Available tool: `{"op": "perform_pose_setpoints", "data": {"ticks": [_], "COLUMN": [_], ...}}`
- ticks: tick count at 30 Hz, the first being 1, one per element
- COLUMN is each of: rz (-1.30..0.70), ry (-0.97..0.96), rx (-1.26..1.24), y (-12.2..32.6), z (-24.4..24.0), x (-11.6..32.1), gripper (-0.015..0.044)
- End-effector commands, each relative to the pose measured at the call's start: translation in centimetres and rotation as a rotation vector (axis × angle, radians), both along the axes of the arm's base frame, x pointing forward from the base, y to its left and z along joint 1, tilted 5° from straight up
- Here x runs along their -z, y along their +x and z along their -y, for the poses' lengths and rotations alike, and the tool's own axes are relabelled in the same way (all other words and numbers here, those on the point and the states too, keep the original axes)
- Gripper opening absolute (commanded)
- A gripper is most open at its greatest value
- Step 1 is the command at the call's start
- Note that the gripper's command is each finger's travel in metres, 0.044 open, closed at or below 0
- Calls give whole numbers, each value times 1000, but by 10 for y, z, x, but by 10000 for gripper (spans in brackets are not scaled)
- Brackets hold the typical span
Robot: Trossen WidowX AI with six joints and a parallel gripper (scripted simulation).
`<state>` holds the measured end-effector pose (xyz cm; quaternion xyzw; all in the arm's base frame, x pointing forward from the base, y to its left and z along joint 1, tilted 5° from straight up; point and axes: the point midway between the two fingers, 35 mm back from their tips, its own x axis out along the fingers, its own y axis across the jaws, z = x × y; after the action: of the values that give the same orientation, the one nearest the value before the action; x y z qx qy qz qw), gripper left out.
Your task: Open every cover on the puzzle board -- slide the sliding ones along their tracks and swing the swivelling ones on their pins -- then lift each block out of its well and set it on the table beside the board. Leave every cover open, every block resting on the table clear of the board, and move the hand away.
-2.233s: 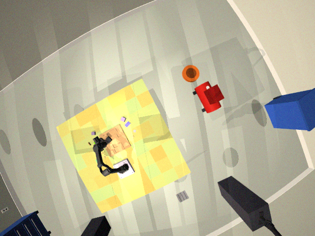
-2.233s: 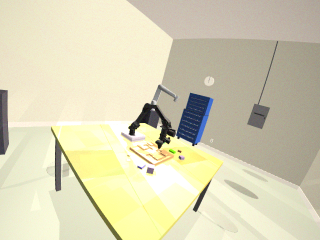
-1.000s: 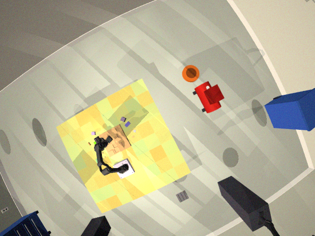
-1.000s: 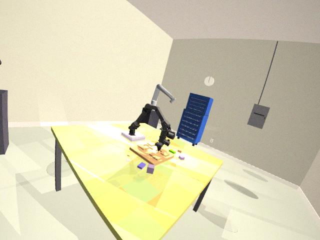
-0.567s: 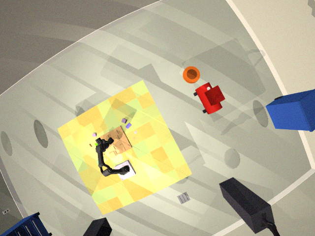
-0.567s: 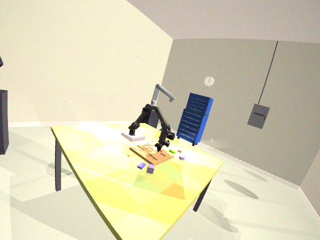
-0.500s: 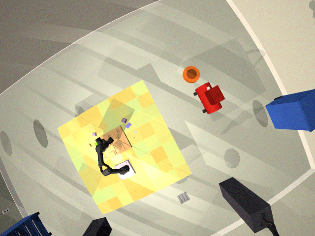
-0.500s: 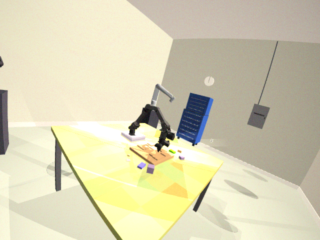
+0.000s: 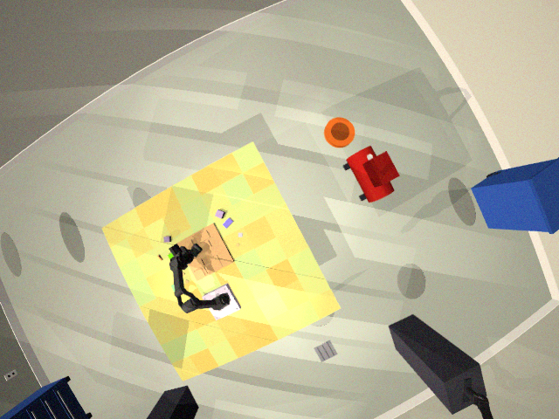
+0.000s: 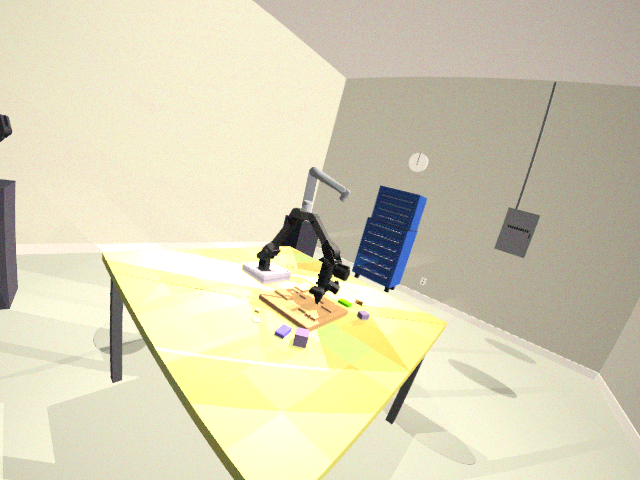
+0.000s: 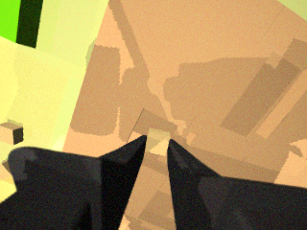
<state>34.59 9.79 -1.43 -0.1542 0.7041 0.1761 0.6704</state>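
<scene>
Only the wrist view shows the end effector's [image 9: 196, 249] [image 10: 317, 299] [image 11: 157, 140] fingertips close.

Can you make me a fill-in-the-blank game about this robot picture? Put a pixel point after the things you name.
1. The puzzle board [image 9: 224, 245] [image 10: 305, 321] [image 11: 221, 34] lies on a ____.
2. The robot's hand [image 10: 317, 300] [image 11: 156, 141] is over the puzzle ____.
3. On the floor, the ring-shaped orange thing [image 9: 327, 132] is beside a ____ machine.
4. On the wall hangs a round white ____.

Missing words: table; board; red; clock
</scene>
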Motion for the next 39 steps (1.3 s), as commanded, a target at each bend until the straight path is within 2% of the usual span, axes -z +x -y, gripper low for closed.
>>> {"op": "perform_pose_setpoints", "data": {"ticks": [1,39], "rz": [0,-1], "ry": [0,3], "rx": [0,2], "y": [1,4], "z": [0,1], "x": [-3,-57], "gripper": [80,80]}}
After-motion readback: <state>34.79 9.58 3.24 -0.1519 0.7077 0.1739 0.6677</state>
